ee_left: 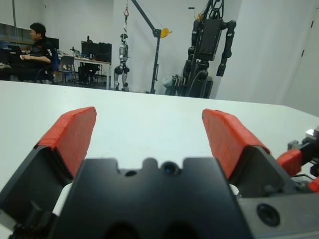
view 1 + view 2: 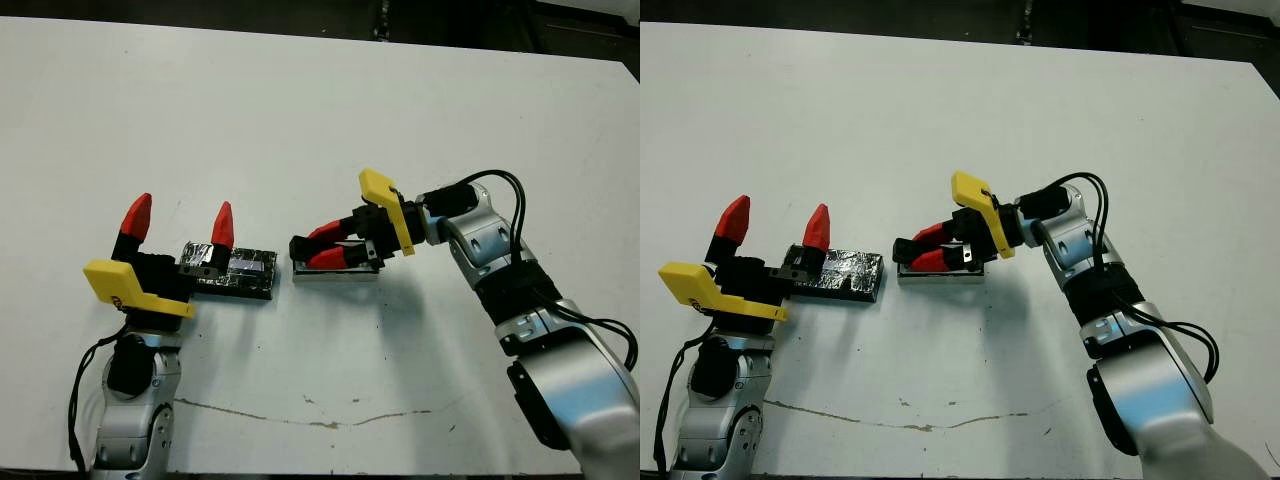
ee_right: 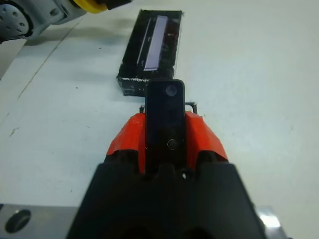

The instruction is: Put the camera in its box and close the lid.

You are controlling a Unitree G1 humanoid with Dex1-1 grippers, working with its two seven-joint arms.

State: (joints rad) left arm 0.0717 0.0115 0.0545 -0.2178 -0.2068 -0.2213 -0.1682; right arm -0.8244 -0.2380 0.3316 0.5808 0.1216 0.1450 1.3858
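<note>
My right gripper (image 2: 312, 247) is shut on the camera (image 3: 164, 117), a slim black glossy bar whose end (image 2: 298, 246) sticks out past the red fingertips. It hovers low over the box (image 2: 338, 274), a small pale tray that the gripper mostly hides. Just left of the box lies the lid (image 2: 236, 272), a flat black slab with silvery patches and a pale strip (image 3: 155, 35). My left gripper (image 2: 180, 218) stands open at the lid's left end, its red fingers (image 1: 70, 132) pointing up with nothing between them.
The white table (image 2: 300, 120) stretches far behind both arms to a dark back edge. A thin scuff line (image 2: 300, 415) runs near the front. In the left wrist view a seated person (image 1: 37, 47) and robot stands (image 1: 209, 45) show beyond the table.
</note>
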